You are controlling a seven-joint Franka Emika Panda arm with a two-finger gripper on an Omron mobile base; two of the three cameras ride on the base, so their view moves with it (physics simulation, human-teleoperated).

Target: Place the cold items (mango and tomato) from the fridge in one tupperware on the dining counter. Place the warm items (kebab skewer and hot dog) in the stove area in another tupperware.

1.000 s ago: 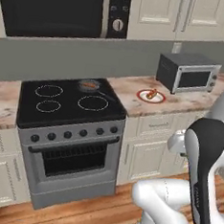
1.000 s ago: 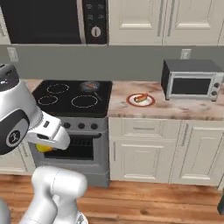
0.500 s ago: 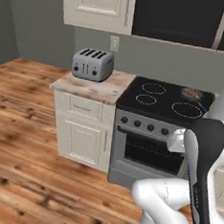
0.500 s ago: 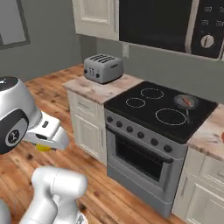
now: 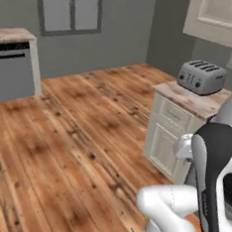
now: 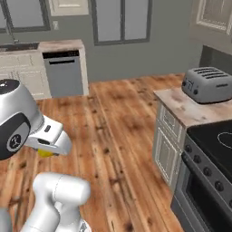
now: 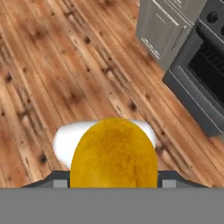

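Floorboards of warm brown wood take up most of what the base cameras see, running back to a grey wall with a window. Next in size comes the stove area, its dark cooktop and knob row at the right of the right base view, with the oven door also showing in the hand view. Beside it stands a cream cabinet under a marbled top, and far across the room a grey dishwasher sits under another counter. A silver toaster rests on the marbled top by the stove.

Smallest is the mango, yellow-orange and rounded, sitting right at the camera in the hand view; a sliver of yellow peeks under the hand in the right base view too. The gripper appears to be pinching the mango between its fingers (the tips themselves are hidden behind the fruit), carried well above the floor.

No dining counter or tupperware shows here, so the carry looks unfinished. The risk I see is the fruit slipping: a round, smooth mango held on two small pads could roll out if the base turns sharply, and a drop onto the boards would send it rolling away. The arm also passes near the cabinet corner, which a careless swing could clip.
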